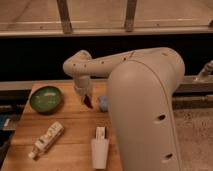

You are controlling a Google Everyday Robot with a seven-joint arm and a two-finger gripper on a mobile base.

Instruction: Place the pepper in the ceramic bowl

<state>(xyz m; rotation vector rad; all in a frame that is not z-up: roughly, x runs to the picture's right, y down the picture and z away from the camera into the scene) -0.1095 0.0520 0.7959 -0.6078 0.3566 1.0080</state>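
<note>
Item one: gripper (85,98), at the end of the white arm (145,95), poised over the wooden table (75,131) just beyond the bowl's rim, at 3 o'clock from it; its fingers appear clamped together on the pepper, pointing down so the load hangs clear of the wood. Item two: the pepper (88,104), dark red and slender, held at the gripper's tip, apparently lifted off the table, not yet over the bowl. Item three: the ceramic bowl (33,102), green, upright at the table's far left, at 9 o'clock from the gripper, nothing visible inside; its open mouth suits a drop from above. Item four: white labelled bottle (47,139), lying on its side at 7 o'clock from the gripper, well apart from the carrying path. Item five: white tapered object (99,151), lying flat at 6 o'clock near the front edge, likewise out of the way. Item six: small blue object (103,103), just beside the gripper at 3 o'clock, identity unclear. Judged stage: transport, with a short leftward carry remaining before release.
</note>
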